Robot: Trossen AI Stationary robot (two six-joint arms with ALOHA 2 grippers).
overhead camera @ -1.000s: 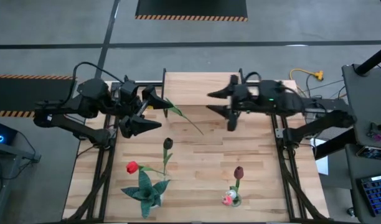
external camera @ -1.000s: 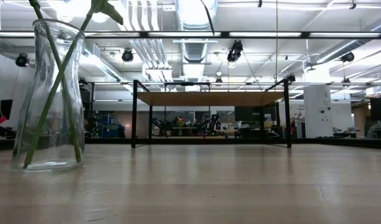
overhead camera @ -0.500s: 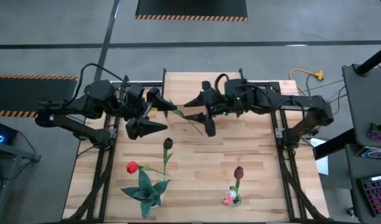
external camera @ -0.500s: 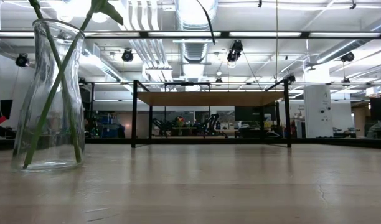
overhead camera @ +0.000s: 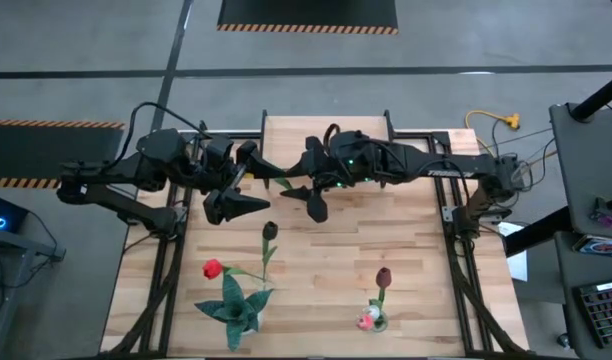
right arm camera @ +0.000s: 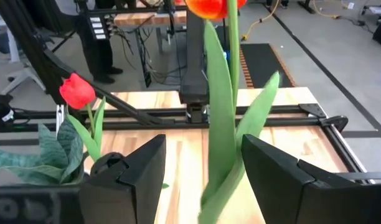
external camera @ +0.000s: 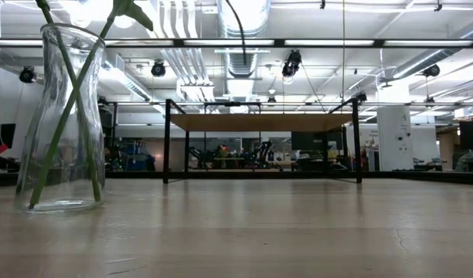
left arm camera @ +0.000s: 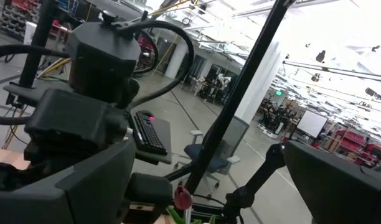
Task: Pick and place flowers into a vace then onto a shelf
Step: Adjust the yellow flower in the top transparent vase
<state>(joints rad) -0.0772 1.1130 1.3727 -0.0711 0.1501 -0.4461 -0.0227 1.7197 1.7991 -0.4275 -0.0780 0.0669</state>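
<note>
High view shows our right gripper (overhead camera: 298,184) near the table's (overhead camera: 406,250) far edge, its parted fingers straddling a tulip stem (right arm camera: 231,68) without pinching; our left gripper (overhead camera: 248,180) waits just beside, spread wide, empty. We judge the orange tulip (right arm camera: 210,6) light, floppy: grip mid-stem.
</note>
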